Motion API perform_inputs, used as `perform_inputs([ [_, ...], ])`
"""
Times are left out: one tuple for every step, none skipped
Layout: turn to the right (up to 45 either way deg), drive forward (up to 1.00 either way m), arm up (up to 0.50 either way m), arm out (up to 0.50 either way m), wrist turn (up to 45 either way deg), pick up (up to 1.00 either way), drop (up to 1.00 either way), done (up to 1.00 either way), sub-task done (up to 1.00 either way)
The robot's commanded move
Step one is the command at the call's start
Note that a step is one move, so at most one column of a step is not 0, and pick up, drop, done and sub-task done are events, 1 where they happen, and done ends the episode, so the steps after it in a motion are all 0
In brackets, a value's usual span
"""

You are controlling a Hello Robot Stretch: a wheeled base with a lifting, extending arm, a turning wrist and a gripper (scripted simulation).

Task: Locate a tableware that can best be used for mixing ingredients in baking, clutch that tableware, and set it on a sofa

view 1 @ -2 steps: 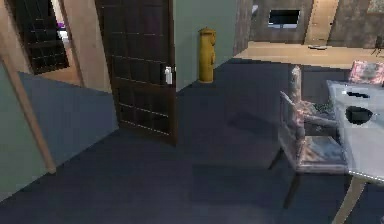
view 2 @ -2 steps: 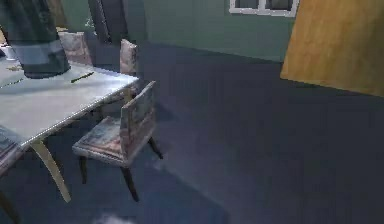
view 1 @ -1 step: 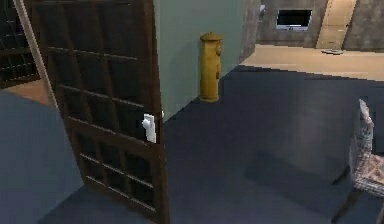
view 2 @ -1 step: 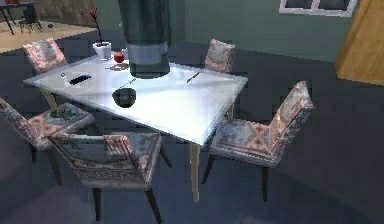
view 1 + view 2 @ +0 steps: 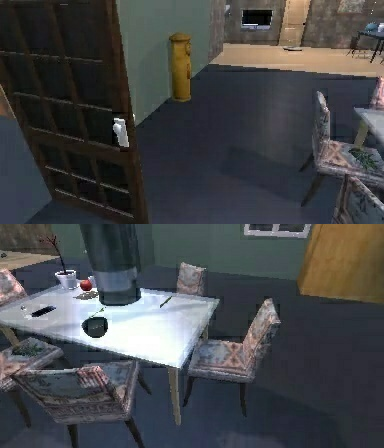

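A white dining table (image 5: 150,329) stands at the arm side view's left. On it lies a small dark round thing (image 5: 96,325) with a greenish sheen; its shape is too small to name. A broad grey-teal cylinder (image 5: 110,264) comes down from the top edge over the table's far part. Also on the table are a white pot with a bare twig (image 5: 66,276), a small red round thing (image 5: 86,284), a flat dark thing (image 5: 42,311) and a thin dark stick (image 5: 165,301).
Patterned chairs (image 5: 235,349) ring the table, and more of them (image 5: 335,145) show at the forward view's right. A dark panelled door (image 5: 70,100) with a white handle (image 5: 120,132) stands close at the left. A yellow cylinder (image 5: 179,67) stands by the wall. Dark floor (image 5: 240,130) lies ahead.
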Motion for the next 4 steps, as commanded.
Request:
perform_inputs([
  [0.0, 0.30, 0.00, 0.00, 0.0, 0.00, 0.00, 0.00, 0.00],
  [-12.0, 0.00, 0.00, 0.00, 0.0, 0.00, 0.00, 0.00, 0.00],
  [45.0, 0.00, 0.00, 0.00, 0.0, 0.00, 0.00, 0.00, 0.00],
  [3.0, 0.00, 0.00, 0.00, 0.0, 0.00, 0.00, 0.00, 0.00],
])
